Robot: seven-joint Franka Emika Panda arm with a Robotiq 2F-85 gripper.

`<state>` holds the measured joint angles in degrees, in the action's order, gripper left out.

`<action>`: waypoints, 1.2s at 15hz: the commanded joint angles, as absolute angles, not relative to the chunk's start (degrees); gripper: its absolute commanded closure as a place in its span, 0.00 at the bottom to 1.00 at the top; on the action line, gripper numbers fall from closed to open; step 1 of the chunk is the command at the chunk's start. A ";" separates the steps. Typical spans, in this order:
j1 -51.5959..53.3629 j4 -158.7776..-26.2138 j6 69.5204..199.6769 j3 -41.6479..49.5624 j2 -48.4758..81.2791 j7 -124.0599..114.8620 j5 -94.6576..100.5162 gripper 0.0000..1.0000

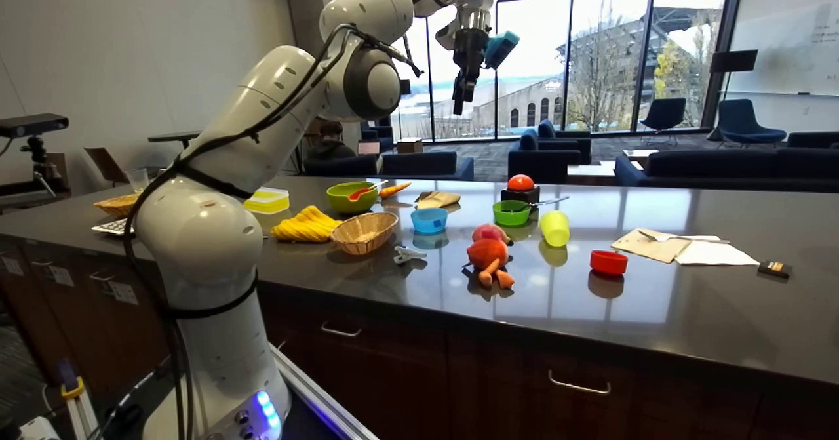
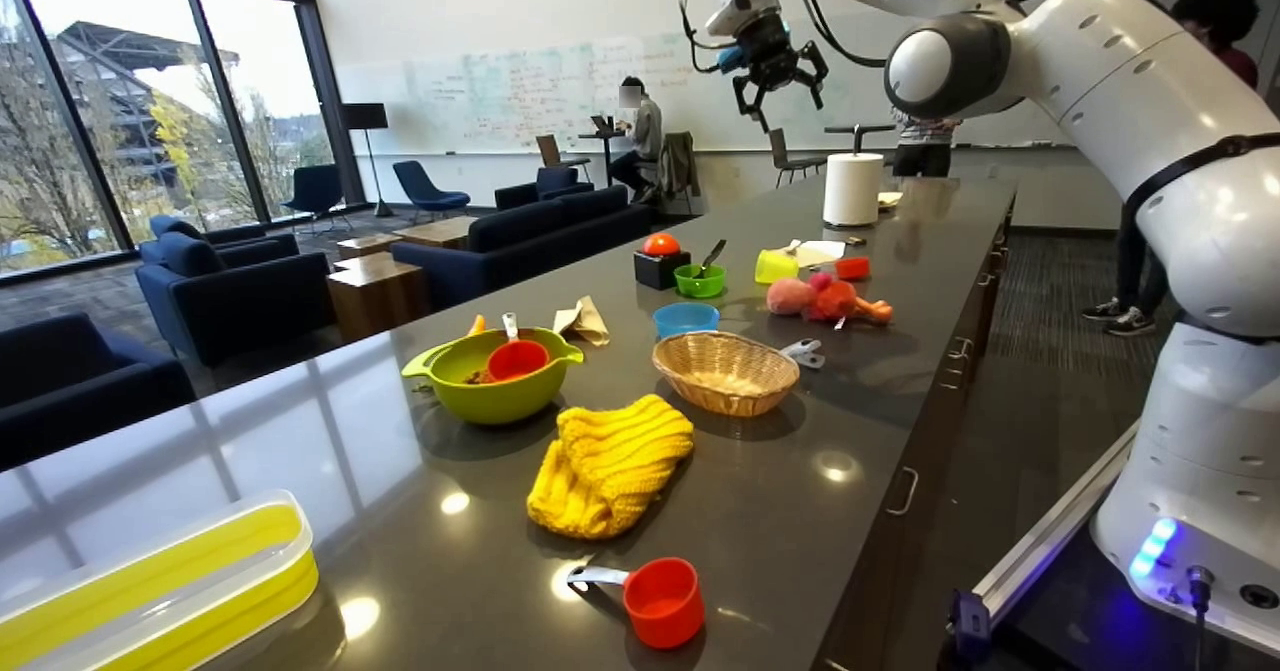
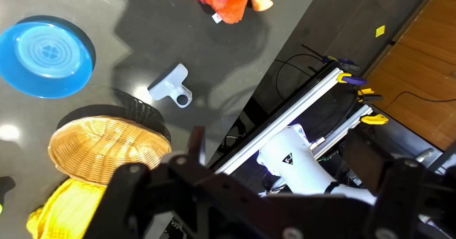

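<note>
High above the counter, my gripper [image 2: 793, 117] hangs with its fingers spread and nothing between them. In the wrist view the black fingers [image 3: 197, 144] stand wide apart, with the robot's own base behind the gap. Below lie a grey-white clip [image 3: 171, 86], a wicker basket [image 3: 107, 146] and a blue bowl [image 3: 46, 59], none of them touched. A yellow knitted cloth [image 2: 612, 466] lies beside the basket. An orange and pink plush toy [image 1: 488, 254] rests on the counter to the right of the clip in an exterior view.
The dark counter [image 1: 688, 322] also holds a green bowl [image 2: 490, 396] with a red scoop inside, a small green bowl [image 1: 511, 213], a yellow-green cup [image 1: 555, 229], a red cup [image 1: 608, 263], a red button on a black box [image 2: 661, 267], a paper towel roll [image 2: 853, 189] and a red measuring cup [image 2: 664, 603].
</note>
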<state>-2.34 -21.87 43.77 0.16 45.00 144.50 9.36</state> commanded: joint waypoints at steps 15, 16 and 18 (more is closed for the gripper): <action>-10.24 -29.57 42.17 -51.97 39.26 149.87 15.04 0.00; -11.59 -29.74 41.53 -56.50 39.60 150.06 15.56 0.00; -14.40 -29.85 40.04 -65.61 41.48 150.27 16.49 0.00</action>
<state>-9.11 -27.31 41.80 -54.39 40.86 148.69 14.67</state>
